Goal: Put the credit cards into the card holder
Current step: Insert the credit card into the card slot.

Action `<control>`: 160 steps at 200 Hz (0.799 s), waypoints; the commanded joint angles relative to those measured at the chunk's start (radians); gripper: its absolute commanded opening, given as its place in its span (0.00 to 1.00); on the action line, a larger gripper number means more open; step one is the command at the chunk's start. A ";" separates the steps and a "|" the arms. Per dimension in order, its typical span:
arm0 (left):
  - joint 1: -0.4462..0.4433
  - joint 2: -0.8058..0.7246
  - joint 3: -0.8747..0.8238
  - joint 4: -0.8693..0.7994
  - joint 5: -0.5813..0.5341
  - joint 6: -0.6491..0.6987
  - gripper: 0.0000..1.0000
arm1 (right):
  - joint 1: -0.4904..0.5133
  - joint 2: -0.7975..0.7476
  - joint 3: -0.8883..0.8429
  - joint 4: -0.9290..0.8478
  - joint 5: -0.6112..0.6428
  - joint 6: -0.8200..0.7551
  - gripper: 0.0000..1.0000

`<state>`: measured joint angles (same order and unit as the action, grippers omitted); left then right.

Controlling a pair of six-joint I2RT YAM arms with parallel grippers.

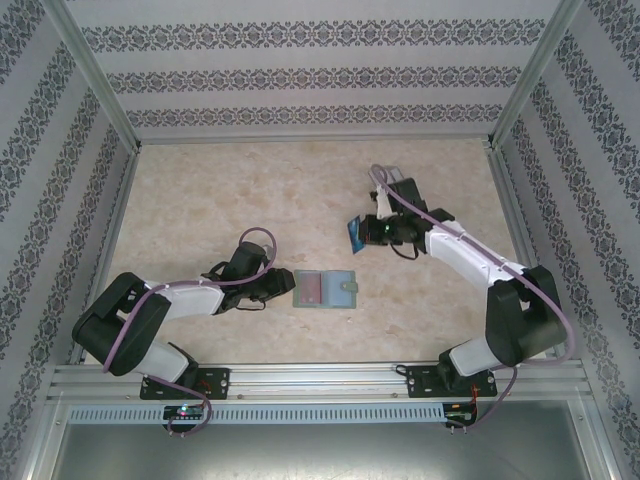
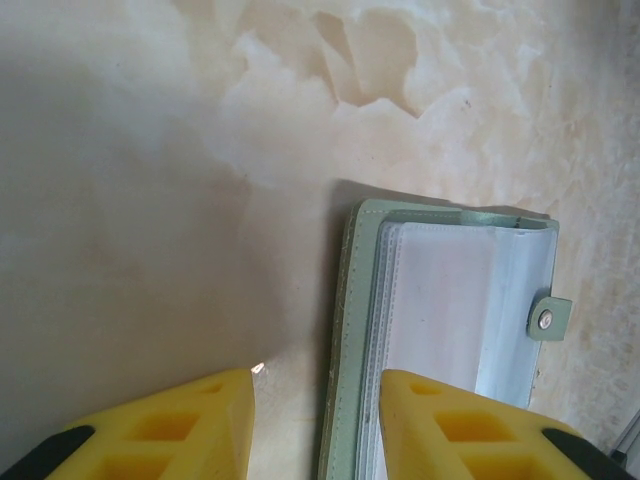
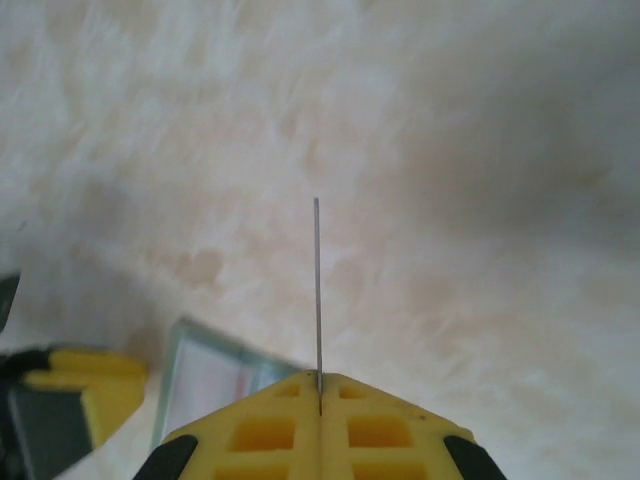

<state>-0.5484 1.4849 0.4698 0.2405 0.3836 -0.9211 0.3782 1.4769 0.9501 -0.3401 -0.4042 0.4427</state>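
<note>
From the overhead camera I see the card holder [image 1: 325, 289] lying open and flat on the counter [image 1: 230, 190], near the front edge and between the two arms. My left claw [image 1: 283, 287] sits low, just beside the holder's left edge. My right claw [image 1: 362, 233] is up and to the right of the holder, apart from it, clenched on a blue credit card [image 1: 353, 237] that sticks out toward the left.

On the left wrist camera, the left claw [image 2: 318, 430] is released: its yellow fingers [image 2: 215, 425] stand apart, one over bare counter and the other over the holder's near page. The card holder [image 2: 450, 310] shows a pale green cover, clear sleeves and a snap tab [image 2: 548, 318] on its right side.

On the right wrist camera, the right claw [image 3: 320, 395] is pressed tight on the credit card [image 3: 317, 290], which I see edge-on as a thin upright line. Below and to the left lies a corner of the card holder [image 3: 205, 385], with a yellow finger of the left claw [image 3: 85, 385] beside it.
</note>
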 commanded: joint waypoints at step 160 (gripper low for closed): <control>-0.045 0.125 0.000 -0.028 -0.046 0.030 0.38 | 0.031 0.222 -0.170 0.208 -0.485 0.090 0.03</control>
<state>-0.5610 1.4952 0.4961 0.2012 0.3622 -0.9207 0.4084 1.6585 0.7483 -0.1371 -0.8650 0.5442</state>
